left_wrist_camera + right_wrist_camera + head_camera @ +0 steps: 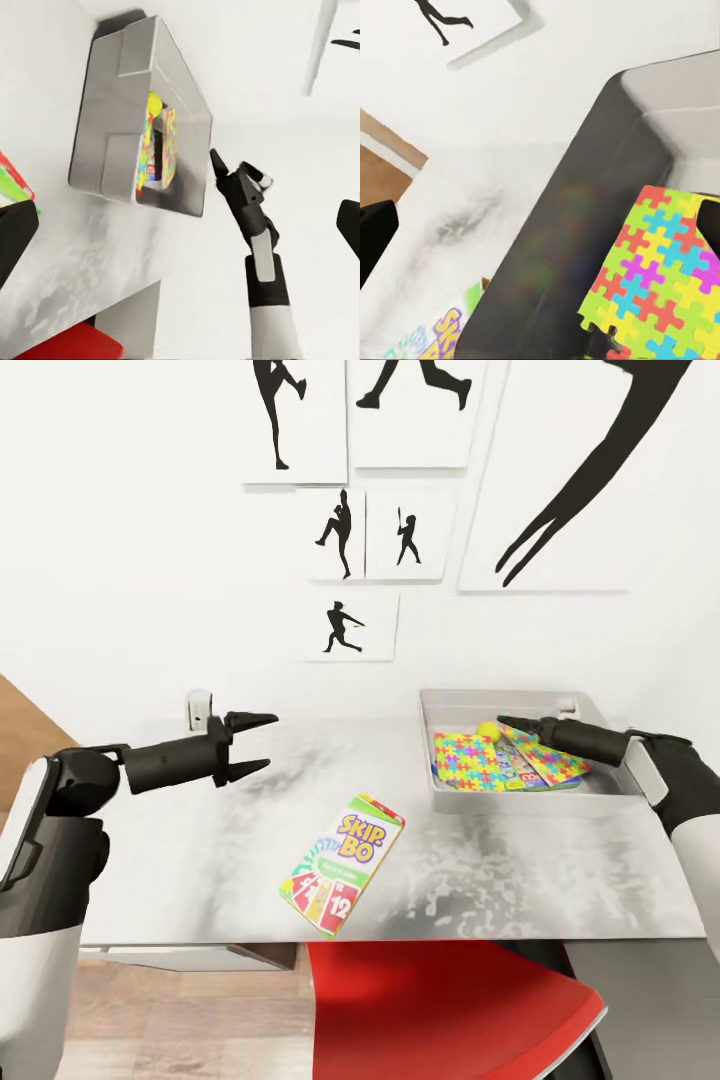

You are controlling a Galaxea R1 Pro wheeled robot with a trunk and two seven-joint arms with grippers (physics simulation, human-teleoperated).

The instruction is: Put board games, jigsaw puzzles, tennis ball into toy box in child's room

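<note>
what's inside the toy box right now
In the toy box: two jigsaw puzzles, the tennis ball and the edge of a printed game box. The right gripper hangs above, hiding what lies beneath it.

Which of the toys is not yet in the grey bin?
The flat printed "SKIP BO" game box, lying on the table near its front edge. The multicoloured jigsaw sheets and yellow-green ball sit inside the light grey bin.

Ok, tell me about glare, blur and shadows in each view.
Head view: mottled pale glare across the table, while the SKIP BO box stays sharp. Left wrist view: picture tilted, the toy box looks on edge, soft shading under it. Right wrist view: the toy box wall is smeared and blurred up close, while the puzzle is crisp.
</note>
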